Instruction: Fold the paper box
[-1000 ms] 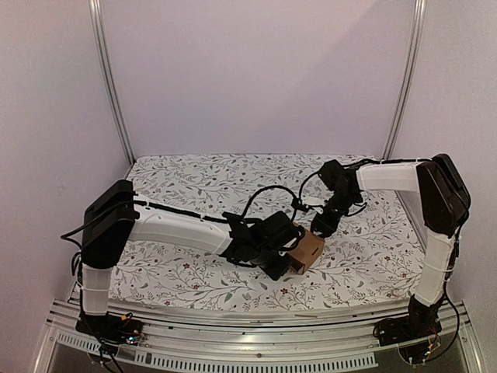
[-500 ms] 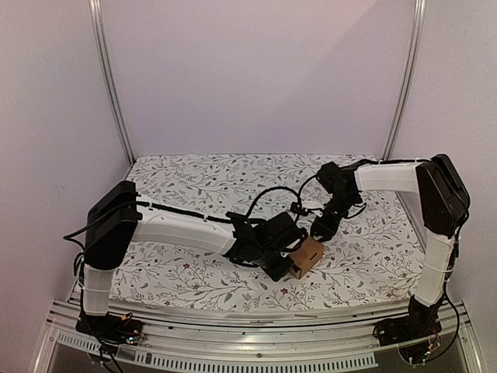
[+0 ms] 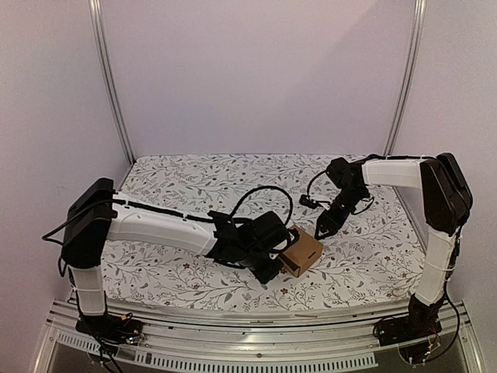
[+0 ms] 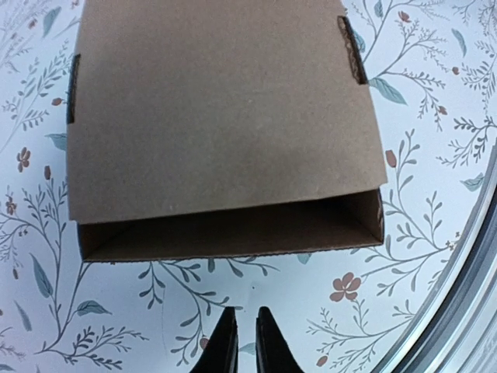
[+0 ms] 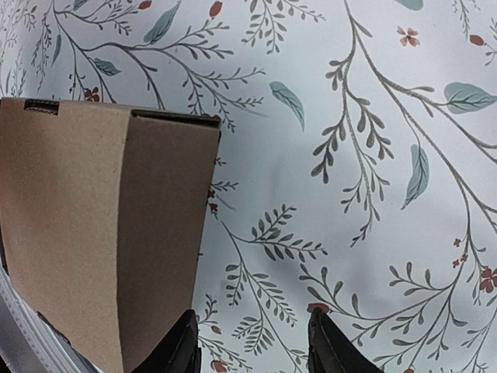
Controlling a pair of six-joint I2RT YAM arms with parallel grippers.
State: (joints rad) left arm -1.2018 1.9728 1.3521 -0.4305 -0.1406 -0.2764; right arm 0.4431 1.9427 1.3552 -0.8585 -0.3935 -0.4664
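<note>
The paper box (image 3: 304, 253) is a small brown carton standing on the flowered cloth near the front middle. In the left wrist view the paper box (image 4: 221, 109) fills the upper frame. Its top panel hangs over a side that gapes open toward me. My left gripper (image 4: 241, 338) is shut and empty, a short way back from that opening; in the top view the left gripper (image 3: 275, 268) sits just left of the box. My right gripper (image 5: 252, 346) is open and empty, with the paper box (image 5: 93, 225) beside its left finger. In the top view the right gripper (image 3: 321, 231) hovers at the box's far right corner.
The flowered cloth (image 3: 194, 183) covers the table. A metal rail (image 3: 256, 315) runs along its near edge, close to the box, and the rail (image 4: 474, 272) shows at the right of the left wrist view. Two upright poles (image 3: 109, 85) stand at the back corners.
The left arm has drawn back to the left, its elbow swinging outward. The right wrist has shifted a little right and its jaws have widened slightly. The box has barely moved.
</note>
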